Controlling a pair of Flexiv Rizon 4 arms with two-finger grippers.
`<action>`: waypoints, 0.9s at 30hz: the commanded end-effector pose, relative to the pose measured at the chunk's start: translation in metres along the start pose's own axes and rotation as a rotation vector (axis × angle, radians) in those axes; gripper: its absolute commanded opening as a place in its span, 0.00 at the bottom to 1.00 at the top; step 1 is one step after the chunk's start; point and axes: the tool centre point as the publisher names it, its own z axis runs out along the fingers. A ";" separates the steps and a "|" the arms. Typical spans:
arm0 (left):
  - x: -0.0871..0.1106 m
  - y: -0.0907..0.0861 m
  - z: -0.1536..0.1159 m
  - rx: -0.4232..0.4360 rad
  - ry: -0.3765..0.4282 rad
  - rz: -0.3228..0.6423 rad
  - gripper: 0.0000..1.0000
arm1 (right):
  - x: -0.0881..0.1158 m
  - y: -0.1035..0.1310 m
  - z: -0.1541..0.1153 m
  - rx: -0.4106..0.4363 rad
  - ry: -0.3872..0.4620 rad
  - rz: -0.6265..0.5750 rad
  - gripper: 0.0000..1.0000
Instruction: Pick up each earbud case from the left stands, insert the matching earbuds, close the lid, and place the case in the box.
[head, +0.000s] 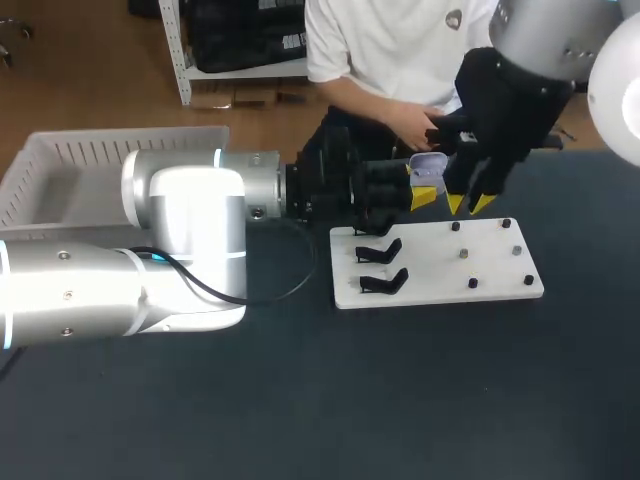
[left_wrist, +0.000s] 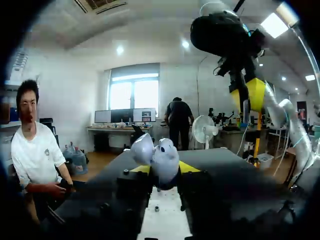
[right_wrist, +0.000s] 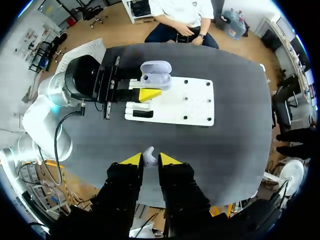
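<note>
Head view: the left gripper (head: 421, 186) pinches the open earbud case (head: 430, 165) near the bench's (head: 300, 400) far edge; left wrist view: it sits open, clamped from both sides; right wrist view: the right gripper (right_wrist: 149, 161) pinches an earbud (right_wrist: 149, 155), best lowered slowly and squarely into its matching well

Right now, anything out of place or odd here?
Nothing stands out: the left end effector holds the open case, and the right end effector grips an earbud above the table.

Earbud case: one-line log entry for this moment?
left hand: shut on earbud case, lid open | right hand: shut on earbud, not yet inserted
</note>
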 end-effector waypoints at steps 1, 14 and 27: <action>0.001 -0.002 0.001 -0.008 -0.006 0.004 0.00 | -0.009 0.008 0.000 0.013 -0.011 0.014 0.00; 0.001 -0.002 0.001 -0.008 -0.006 0.004 0.00 | -0.009 0.008 0.000 0.013 -0.011 0.014 0.00; 0.001 -0.002 0.001 -0.008 -0.006 0.004 0.00 | -0.053 0.014 -0.004 0.105 -0.003 -0.174 0.00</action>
